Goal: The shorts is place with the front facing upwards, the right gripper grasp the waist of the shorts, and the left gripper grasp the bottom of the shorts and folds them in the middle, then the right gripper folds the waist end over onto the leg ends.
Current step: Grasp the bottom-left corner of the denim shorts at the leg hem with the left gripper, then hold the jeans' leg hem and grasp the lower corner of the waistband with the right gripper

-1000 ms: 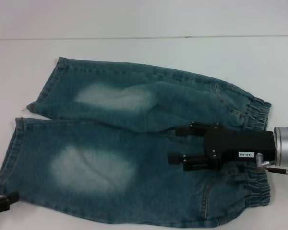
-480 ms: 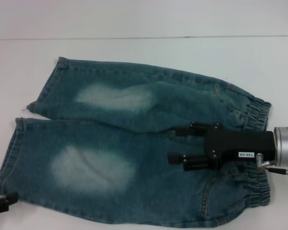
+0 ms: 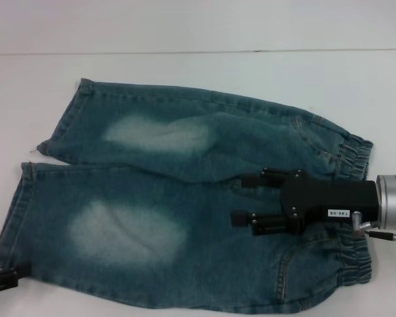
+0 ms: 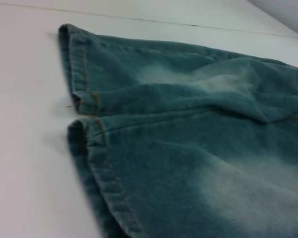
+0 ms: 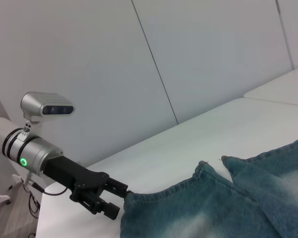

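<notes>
The blue denim shorts (image 3: 152,198) lie flat on the white table, front up, with the elastic waist (image 3: 355,264) at the right and the two leg hems (image 3: 21,198) at the left. My right gripper (image 3: 241,198) hovers open over the crotch area near the waist, with its fingers pointing toward the legs. My left gripper (image 3: 5,264) is at the near leg's hem corner, mostly cut off by the view's edge. The right wrist view shows the left gripper (image 5: 122,202) open at that hem's edge. In the left wrist view both hems (image 4: 87,124) are close up.
The white table (image 3: 198,72) reaches beyond the shorts to a seam line at the back. A pale wall (image 5: 139,59) stands behind the table in the right wrist view.
My left gripper has shifted slightly at the near leg's hem corner. The right gripper and the shorts have not moved.
</notes>
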